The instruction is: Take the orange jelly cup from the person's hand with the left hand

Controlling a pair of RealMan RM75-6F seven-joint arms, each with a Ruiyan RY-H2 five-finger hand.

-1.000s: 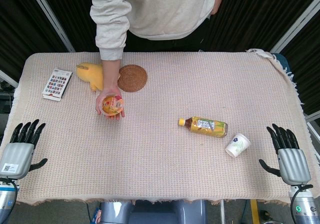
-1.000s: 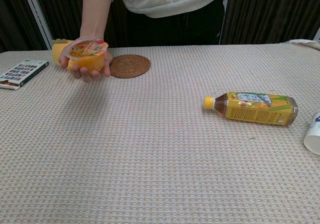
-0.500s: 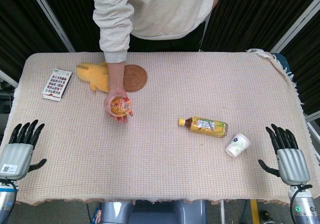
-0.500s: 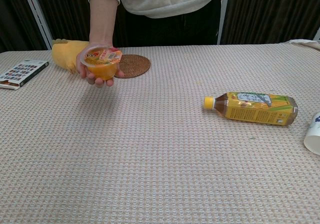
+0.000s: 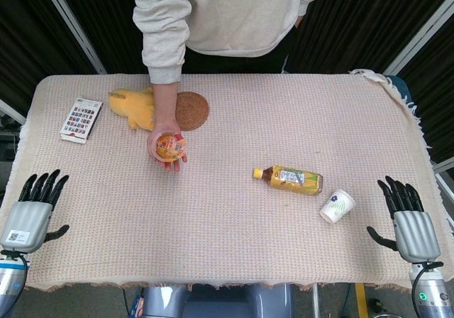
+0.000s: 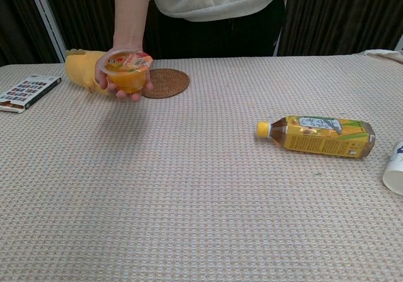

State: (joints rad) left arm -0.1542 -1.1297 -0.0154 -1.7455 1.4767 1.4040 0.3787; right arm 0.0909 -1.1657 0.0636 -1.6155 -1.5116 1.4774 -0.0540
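Observation:
The orange jelly cup (image 5: 169, 145) (image 6: 128, 72) sits upright in the person's hand (image 5: 167, 150), held above the table's left half, in front of the round woven coaster (image 5: 190, 111). My left hand (image 5: 32, 208) hovers open at the near left corner of the table, far from the cup, fingers spread and pointing away from me. At the near right corner my right hand (image 5: 409, 218) hovers open too, holding nothing. The chest view shows neither of my hands.
A yellow plush toy (image 5: 132, 105) and a colour card box (image 5: 81, 119) lie at the far left. A tea bottle (image 5: 289, 179) lies on its side right of centre, with a paper cup (image 5: 337, 206) tipped beside it. The person stands behind the far edge.
The person's hand carried the jelly cup a little to the right, then drew it slightly back toward the coaster. My left hand moved slightly to the right; the right stayed put.

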